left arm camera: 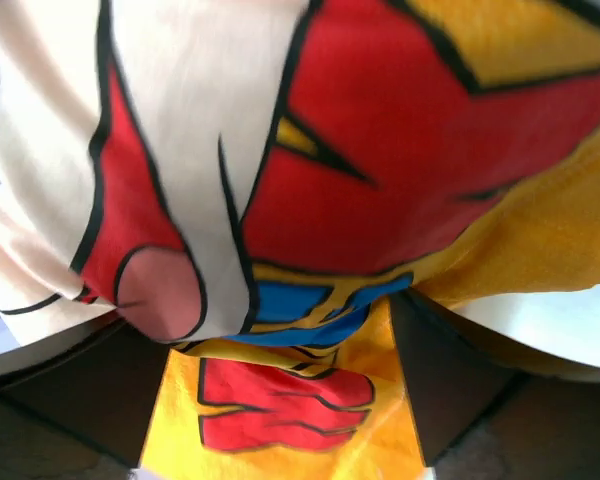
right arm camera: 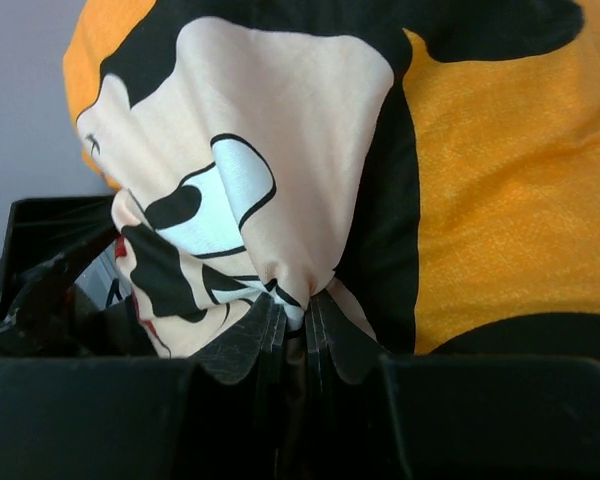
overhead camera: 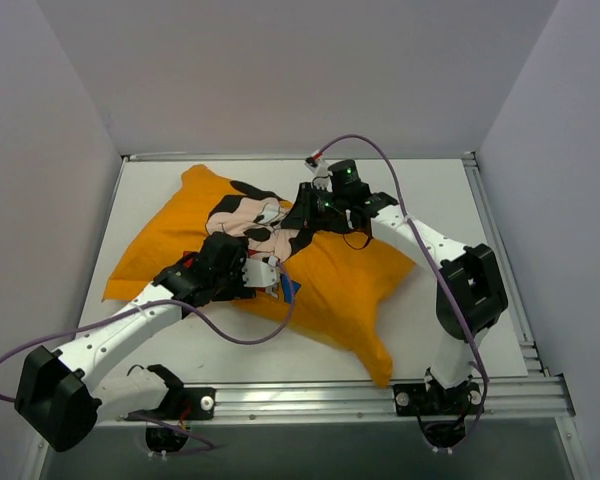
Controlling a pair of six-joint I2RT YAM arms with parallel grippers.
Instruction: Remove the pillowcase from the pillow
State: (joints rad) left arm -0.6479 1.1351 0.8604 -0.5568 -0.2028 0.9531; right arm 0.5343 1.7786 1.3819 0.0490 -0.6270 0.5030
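The orange-yellow pillowcase (overhead camera: pixel 345 280) with its Mickey Mouse print lies plump and crumpled across the middle of the table. The pillow is hidden inside it. My right gripper (overhead camera: pixel 306 213) reaches in from the right and is shut on a pinch of the printed face; in the right wrist view the fingertips (right arm camera: pixel 242 345) squeeze a bunched fold of the pillowcase (right arm camera: pixel 280 150). My left gripper (overhead camera: pixel 266 276) sits low over the case's near side, open. In the left wrist view its dark fingers (left arm camera: pixel 458 380) stand wide apart with the pillowcase (left arm camera: pixel 280 400) lying between them.
The white table (overhead camera: pixel 160 345) is walled by grey panels at the left, back and right. An aluminium rail (overhead camera: pixel 320 400) runs along the near edge by the arm bases. Purple cables (overhead camera: pixel 242 338) loop over the table in front of the case and above the right arm.
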